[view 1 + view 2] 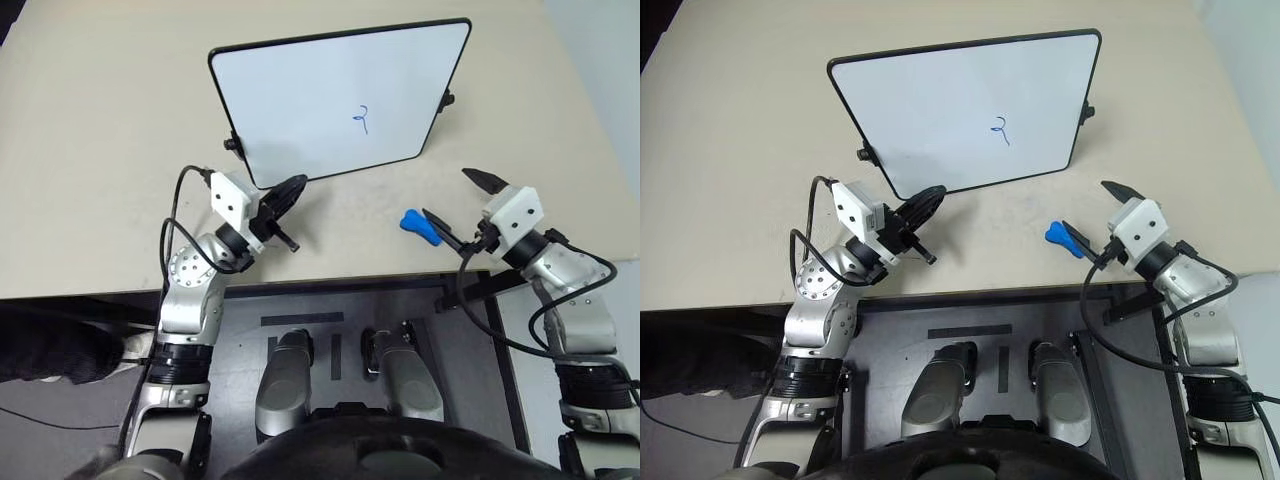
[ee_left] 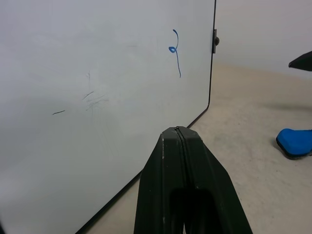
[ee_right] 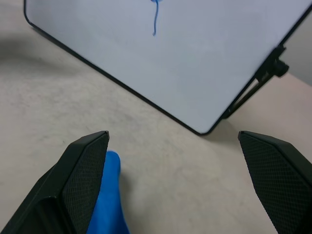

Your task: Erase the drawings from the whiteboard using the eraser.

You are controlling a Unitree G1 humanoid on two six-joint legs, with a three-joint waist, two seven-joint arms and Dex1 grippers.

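The whiteboard (image 1: 330, 90) stands tilted on the beige table, and its drawings (image 1: 362, 119) are a small blue squiggle right of centre, also seen as drawings (image 2: 174, 48). On the table right of the board's near corner lies the blue eraser (image 1: 411, 221). My right gripper (image 1: 444, 191) is open and low over the table, with one finger beside the eraser (image 3: 109, 195) and touching or nearly touching it. My left gripper (image 1: 295, 190) is shut with nothing in it, its tip (image 2: 178, 131) close to the board's lower left edge.
Faint dark smears (image 2: 92, 100) mark the board's left part. Black knobs (image 1: 446, 99) stick out from the board's sides. The table's front edge (image 1: 350, 282) runs just behind both grippers, above a dark platform. Bare table lies left of the board.
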